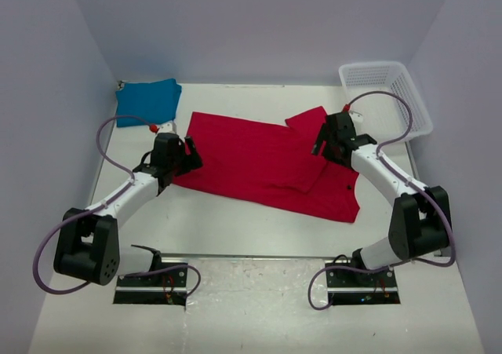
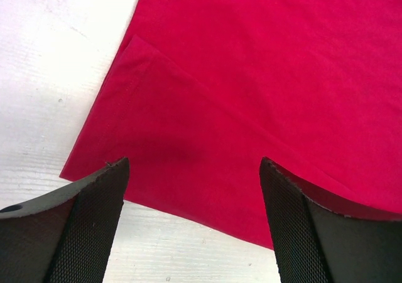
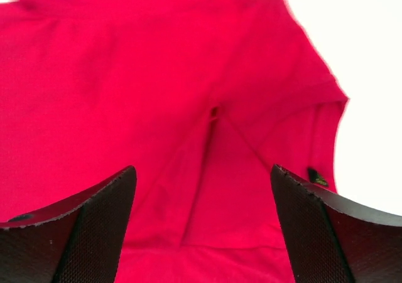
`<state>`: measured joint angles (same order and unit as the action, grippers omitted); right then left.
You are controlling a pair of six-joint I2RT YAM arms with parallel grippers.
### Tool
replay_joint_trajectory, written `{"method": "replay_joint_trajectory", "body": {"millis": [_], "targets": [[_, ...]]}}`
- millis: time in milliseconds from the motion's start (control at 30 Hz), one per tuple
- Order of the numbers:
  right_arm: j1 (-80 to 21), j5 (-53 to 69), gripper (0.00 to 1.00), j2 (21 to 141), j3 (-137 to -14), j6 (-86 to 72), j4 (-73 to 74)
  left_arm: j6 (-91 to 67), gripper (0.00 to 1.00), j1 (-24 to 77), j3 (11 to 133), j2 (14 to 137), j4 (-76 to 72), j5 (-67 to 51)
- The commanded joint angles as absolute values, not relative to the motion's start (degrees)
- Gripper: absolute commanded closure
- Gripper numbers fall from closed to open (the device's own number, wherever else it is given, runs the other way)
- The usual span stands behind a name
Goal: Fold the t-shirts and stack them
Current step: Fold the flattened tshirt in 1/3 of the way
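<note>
L hand (image 2: 195, 170) is wide open w/ nothing btw its fingers (image 2: 94, 220). It hangs just over the left edge of the red t-shirt (image 1: 259, 162). Red cloth fills the gap below it, and a strip of bare white counter (image 1: 235, 220) shows under the fingertips. Can't tell whether the pads touch the cloth. In the wrist view a second layer of cloth lies on top along that edge, its border running diagonally up-left.

R hand (image 3: 204, 176) is also spread wide and holds nothing. It hovers over the right side of the same shirt, beside a sleeve flap (image 1: 302, 126) that's turned in over the body. Its wrist view shows creases meeting at a point btw the fingers. A small dark tag (image 3: 317, 177) sits at the cloth's right edge, next to bare counter.

Red t-shirt lies spread flat mid-counter btw the two arms, long axis slanting from rear-left to near-right. At the rear-left corner sits the teal t-shirt (image 1: 147, 101), folded into a compact block, apart from the red one and not stacked w/ it. At the rear-right corner stands a white mesh basket (image 1: 369, 75), clear of both shirts.
</note>
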<state>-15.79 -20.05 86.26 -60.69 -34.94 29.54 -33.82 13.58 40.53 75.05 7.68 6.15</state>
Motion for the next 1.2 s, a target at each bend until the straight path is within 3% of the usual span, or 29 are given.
{"method": "replay_joint_trajectory", "body": {"millis": [0, 100, 133, 200, 600, 1167], "targets": [[-16.08, -13.12, 0.14, 80.16, -62.23, -29.98, 27.77, -32.87, 0.15, 13.89, 43.15, 75.32, 5.01, 5.01], [-17.4, -4.32, 0.3, 79.28, -60.92, -28.92, 31.63, -32.87, 0.16, 13.89, 43.33, 75.23, 5.19, 5.27], [-18.79, -3.52, 0.5, 78.76, -59.86, -29.26, 31.81, -32.87, 0.16, 13.89, 43.33, 75.32, 5.19, 5.19], [-19.86, -2.02, 0.62, 77.18, -57.49, -29.88, 30.59, -32.96, 0.15, 13.89, 43.33, 75.32, 5.19, 4.92], [-23.55, 2.02, 0.6, 78.75, -46.06, -35.77, 22.5, -32.61, 0.15, 13.89, 43.51, 73.57, 6.86, 5.36], [-23.55, 1.67, 0.61, 86.22, -46.32, -37.27, 18.98, -32.26, 0.15, 13.89, 42.98, 72.42, 7.12, 4.75]]}}
